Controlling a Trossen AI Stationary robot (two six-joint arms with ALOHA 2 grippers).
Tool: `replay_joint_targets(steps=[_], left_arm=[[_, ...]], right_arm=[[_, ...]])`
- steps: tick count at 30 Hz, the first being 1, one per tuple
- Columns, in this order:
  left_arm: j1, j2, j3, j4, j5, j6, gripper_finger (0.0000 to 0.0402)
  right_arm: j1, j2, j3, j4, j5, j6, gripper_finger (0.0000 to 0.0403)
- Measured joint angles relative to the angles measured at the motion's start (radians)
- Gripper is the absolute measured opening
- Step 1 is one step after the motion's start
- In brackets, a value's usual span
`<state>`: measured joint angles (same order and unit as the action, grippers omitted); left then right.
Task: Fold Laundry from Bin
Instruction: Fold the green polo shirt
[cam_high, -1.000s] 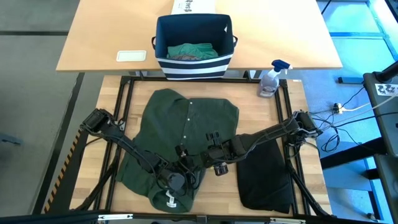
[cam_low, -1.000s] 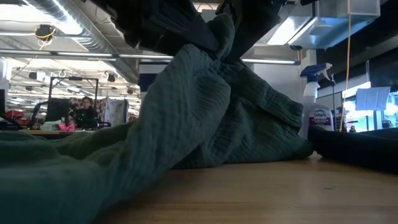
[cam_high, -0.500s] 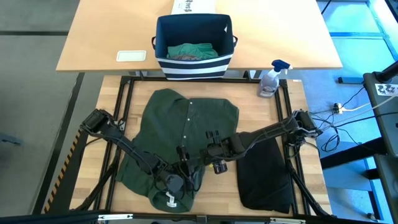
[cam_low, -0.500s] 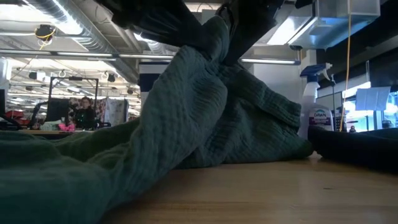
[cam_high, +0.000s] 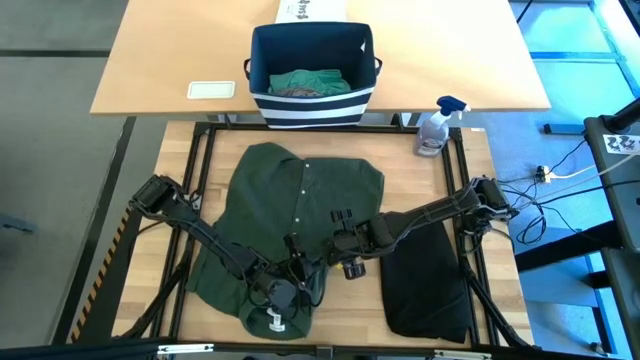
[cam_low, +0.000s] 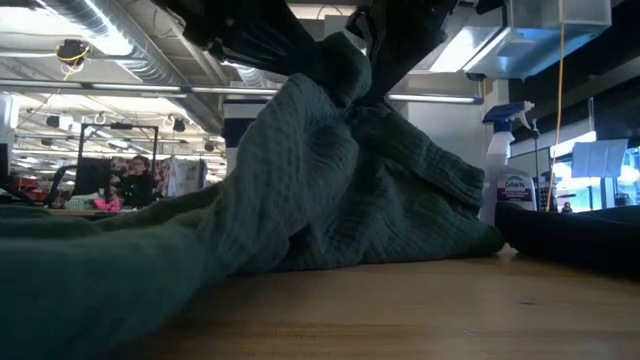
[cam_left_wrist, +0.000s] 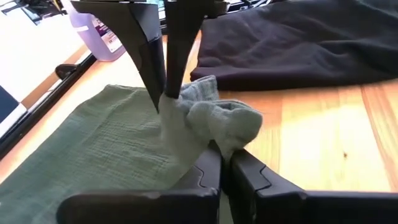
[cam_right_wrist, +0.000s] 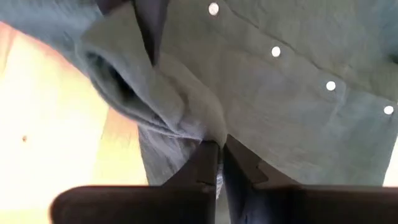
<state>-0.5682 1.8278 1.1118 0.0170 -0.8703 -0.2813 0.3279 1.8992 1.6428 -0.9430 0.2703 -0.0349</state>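
Green shirt (cam_high: 300, 215) pinched between both end effectors, left (cam_left_wrist: 222, 163) and right (cam_right_wrist: 219, 149).

You've got two arms, so two grippers: left gripper (cam_high: 297, 271), right gripper (cam_high: 322, 252). One bin (cam_high: 311, 104). Three garments visible: one dark green shirt (cam_high: 290, 200), one black garment (cam_high: 428, 275), one teal-green piece (cam_high: 308, 82) inside the bin. One spray bottle (cam_high: 436, 128). One white card (cam_high: 211, 90). One white printed box (cam_high: 310, 12). Two tabletops. One person (cam_low: 133, 180) in the low view's background.
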Motion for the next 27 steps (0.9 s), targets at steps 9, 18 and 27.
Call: replay_joint_targets(steps=[9, 18, 27], left_arm=[[-0.022, 0.000, 0.000, 0.000, -0.003, 0.003, 0.0002], [-0.063, -0.018, -0.001, -0.002, -0.083, 0.013, 0.0001], [-0.108, -0.064, -0.001, -0.009, -0.167, 0.030, 0.0000]], right_arm=[[0.008, -0.006, 0.000, -0.158, -0.002, 0.039, 0.0121], [0.048, -0.088, 0.000, -0.252, 0.089, 0.047, 0.0173], [0.015, -0.111, -0.027, -0.307, 0.171, 0.022, 0.0161]])
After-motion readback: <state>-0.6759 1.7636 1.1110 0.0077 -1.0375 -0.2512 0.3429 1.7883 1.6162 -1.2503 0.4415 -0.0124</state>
